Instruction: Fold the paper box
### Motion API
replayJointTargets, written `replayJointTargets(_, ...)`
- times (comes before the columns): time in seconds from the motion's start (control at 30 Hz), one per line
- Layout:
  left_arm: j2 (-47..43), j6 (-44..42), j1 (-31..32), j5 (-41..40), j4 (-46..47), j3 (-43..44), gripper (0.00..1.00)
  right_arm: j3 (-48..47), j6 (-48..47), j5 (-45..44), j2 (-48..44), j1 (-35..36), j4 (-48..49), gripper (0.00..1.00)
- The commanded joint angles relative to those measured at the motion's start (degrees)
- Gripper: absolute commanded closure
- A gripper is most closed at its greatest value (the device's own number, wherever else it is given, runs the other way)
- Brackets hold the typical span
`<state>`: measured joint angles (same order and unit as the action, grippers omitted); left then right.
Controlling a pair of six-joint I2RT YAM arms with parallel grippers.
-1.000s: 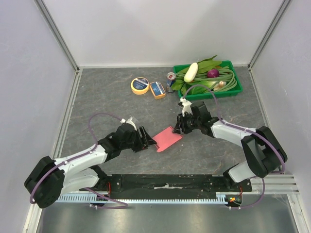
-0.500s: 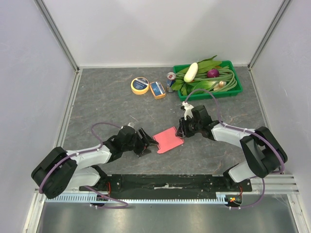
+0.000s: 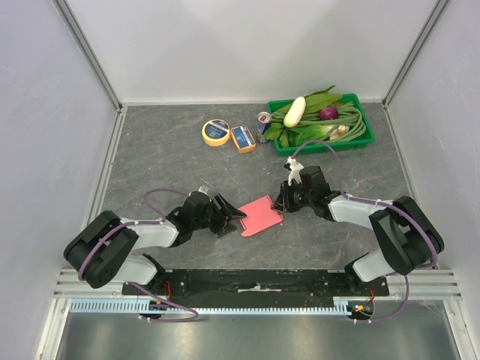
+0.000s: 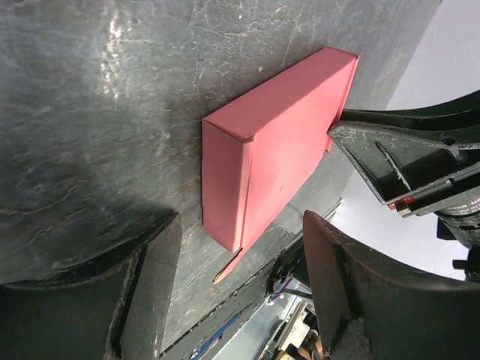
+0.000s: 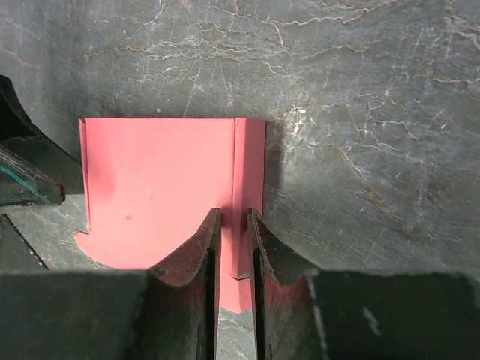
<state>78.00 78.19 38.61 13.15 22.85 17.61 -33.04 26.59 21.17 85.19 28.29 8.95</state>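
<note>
Top external view showed the paper box (image 3: 260, 216) lying on the dark grey bench (image 3: 165, 172), near the front edge and between the two arms. It was pink-red, shallow and rectangular, with its side walls folded up, and a rounded tab poked out along one edge. The left tool (image 3: 234, 217) sat low just beside the box's left end with its jaws spread wide and nothing in them. From its wrist camera the box lay just ahead of the gap between the two fingers, touching neither. The right tool (image 3: 279, 203) was at the box's far right corner. From its wrist camera its fingers (image 5: 201, 259) were drawn close together, straddling the narrow strip along the box's right edge, but whether they actually pinched the card I could not tell. Well apart at the back stood a roll of yellow tape (image 3: 216, 132), a small blue-and-orange box (image 3: 242, 139), a can (image 3: 264, 120) and a green tray (image 3: 361, 142) of vegetables.
</note>
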Motion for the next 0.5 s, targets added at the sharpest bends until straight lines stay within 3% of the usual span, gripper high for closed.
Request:
replayJointTargets(0.0,3.9,0.2,-0.2,1.9,5.8,1.6,0.28,4.1,2.0,2.4,1.6,-2.7,2.5,0.82)
replayJointTargets(0.2,6.4,0.0,-0.3,2.5,6.4,2.4,0.3,8.9,7.0,14.7,4.7,-8.5,12.7,0.95)
replayJointTargets(0.47,7.7,-0.8,-0.3,3.1,7.2,4.1,0.3,10.5,9.0,19.4,7.2,-12.2,16.8,0.96)
